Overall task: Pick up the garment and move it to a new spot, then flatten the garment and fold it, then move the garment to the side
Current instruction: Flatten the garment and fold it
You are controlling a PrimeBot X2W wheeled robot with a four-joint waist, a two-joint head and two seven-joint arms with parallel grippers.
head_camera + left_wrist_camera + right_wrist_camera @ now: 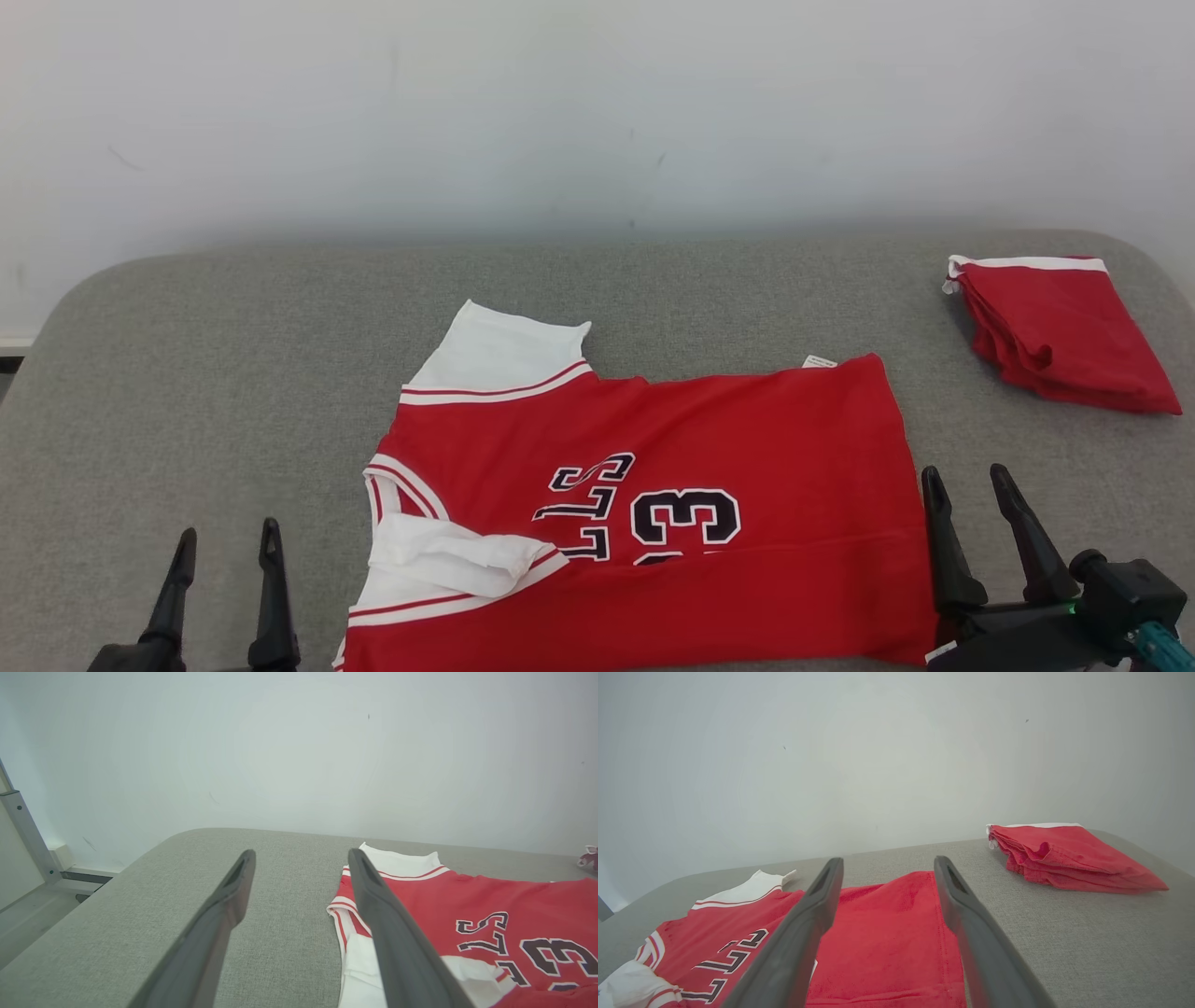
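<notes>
1. Both grippers, left (229,529) and right (963,469), show fingers apart, holding nothing.
2. Jersey (709,439) lies spread on the bench (187,355) between them, long axis left-right, collar toward my left.
3. Right gripper is just beside the hem; left is a little farther off.

On my feed: left gripper (229,541) and right gripper (964,481) each have two long matte-black tapered fingers, recessed near the tips. Right wrist's black housing (1125,593) carries a green light (1072,609) and teal fitting (1162,646).
</notes>
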